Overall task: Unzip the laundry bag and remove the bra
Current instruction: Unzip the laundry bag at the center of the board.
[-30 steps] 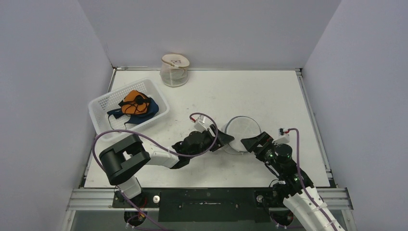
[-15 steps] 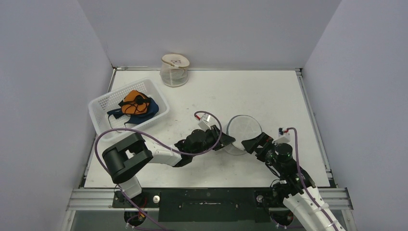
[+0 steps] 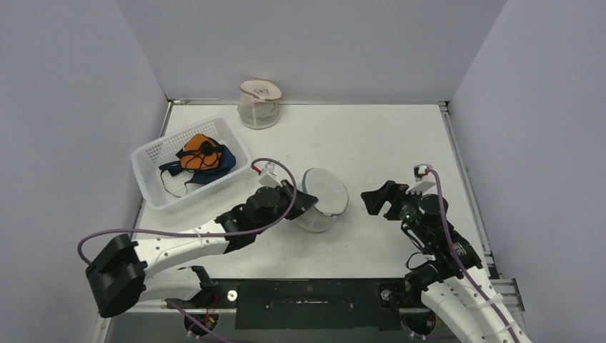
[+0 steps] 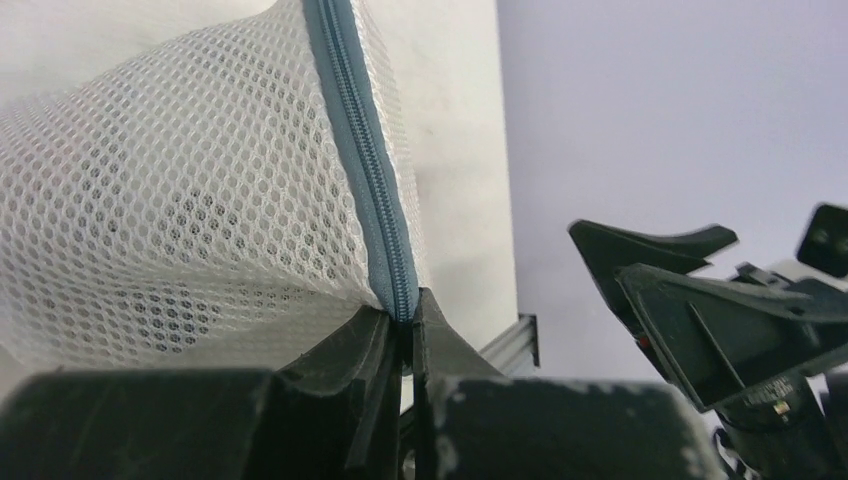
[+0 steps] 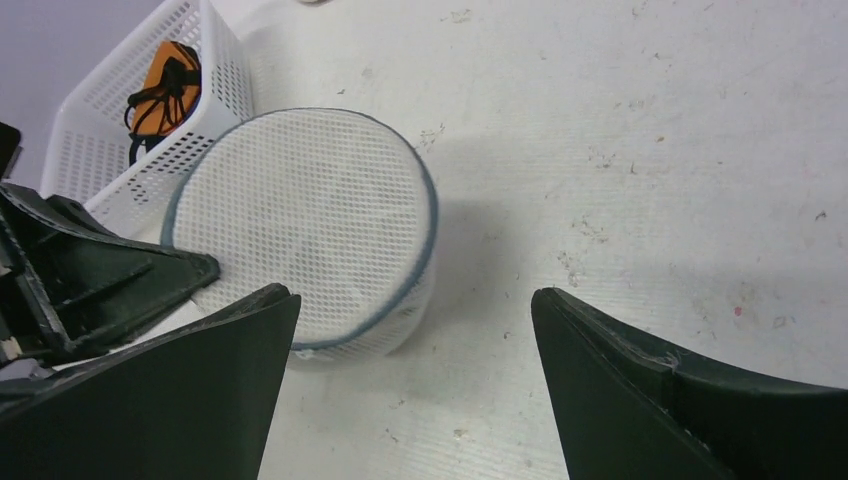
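The laundry bag (image 3: 323, 198) is a round white mesh drum with a blue-grey zipper (image 4: 365, 170), and it lies tipped on the table's middle. My left gripper (image 3: 307, 201) is at its left side, shut on the zipper seam (image 4: 405, 310). Through the mesh (image 4: 180, 200) only dim shading shows; the bra is hidden. My right gripper (image 3: 376, 200) hangs to the right of the bag, open and apart from it. In the right wrist view the bag (image 5: 300, 220) lies beyond the wide-spread right gripper (image 5: 415, 300), and nothing is between its fingers.
A white slotted basket (image 3: 154, 161) stands at the left with an orange and blue garment (image 3: 202, 156) in it. At the back wall stands another mesh laundry bag. Side walls close in the table on left and right.
My left gripper has shut on the bag's zipper seam and pulled the bag left, away from the right gripper. The right gripper stayed open and shifted slightly right.
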Motion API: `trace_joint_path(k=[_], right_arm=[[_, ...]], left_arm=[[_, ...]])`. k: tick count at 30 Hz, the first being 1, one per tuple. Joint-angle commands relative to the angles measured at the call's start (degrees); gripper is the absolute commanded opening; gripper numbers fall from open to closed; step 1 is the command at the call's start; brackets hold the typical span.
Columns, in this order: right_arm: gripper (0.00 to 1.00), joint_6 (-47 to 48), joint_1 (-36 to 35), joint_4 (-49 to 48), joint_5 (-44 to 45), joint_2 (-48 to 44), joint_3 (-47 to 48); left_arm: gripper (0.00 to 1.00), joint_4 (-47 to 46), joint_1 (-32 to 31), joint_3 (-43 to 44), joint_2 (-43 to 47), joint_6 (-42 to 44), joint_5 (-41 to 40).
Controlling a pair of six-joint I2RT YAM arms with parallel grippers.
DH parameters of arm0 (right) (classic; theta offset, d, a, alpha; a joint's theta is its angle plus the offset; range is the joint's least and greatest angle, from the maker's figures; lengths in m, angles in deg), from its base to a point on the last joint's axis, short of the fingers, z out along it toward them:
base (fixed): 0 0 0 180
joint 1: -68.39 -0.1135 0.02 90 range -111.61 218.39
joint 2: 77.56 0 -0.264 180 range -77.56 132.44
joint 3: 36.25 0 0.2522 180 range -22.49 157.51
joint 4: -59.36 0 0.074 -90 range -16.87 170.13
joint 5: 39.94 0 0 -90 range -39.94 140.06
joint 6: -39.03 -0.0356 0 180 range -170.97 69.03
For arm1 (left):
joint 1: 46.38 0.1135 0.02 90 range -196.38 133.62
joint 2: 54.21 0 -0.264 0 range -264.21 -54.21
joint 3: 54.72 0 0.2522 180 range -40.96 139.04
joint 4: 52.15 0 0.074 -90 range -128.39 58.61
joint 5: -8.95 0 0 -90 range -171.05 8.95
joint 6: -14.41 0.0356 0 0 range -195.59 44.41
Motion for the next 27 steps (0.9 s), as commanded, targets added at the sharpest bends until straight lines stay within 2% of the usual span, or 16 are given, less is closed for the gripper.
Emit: trace_joint_path(k=[1,4,7,13,15,19,23,27], right_arm=[[0.90,5.8,-1.3,-5.6,2.0,2.6,3.8],[0.90,6.9,-2.7,-8.4,4.2,5.4,4.8],[0.90,7.5,-7.1,-10.2,12.2,10.7,6.6],[0.90,7.4,-28.0,-12.4,42.4,23.4,12.0],[0.90,9.0,-31.9,-16.2,45.1,25.0,11.2],[0.90,7.0,-31.5,-24.9,36.8,22.1,5.4],[0.90,7.2,-28.1,-29.4,13.7,19.6,1.3],[0.90,2.8,-27.0,-38.9,-0.2,16.3,-7.7]], left_arm=[[0.00,20.9,3.2,3.5,9.2,1.6,-6.9],[0.00,23.5,5.2,2.0,14.5,2.6,-6.8],[0.00,24.3,7.2,-0.4,19.1,2.5,-5.7],[0.00,28.1,10.0,-1.0,22.0,3.6,-3.0],[0.00,28.1,11.9,-1.3,22.0,3.6,-0.1],[0.00,23.9,17.3,-3.4,21.1,2.9,9.4],[0.00,17.9,20.7,-6.1,20.6,0.9,16.2],[0.00,15.4,23.8,-6.5,20.7,-1.7,21.8]])
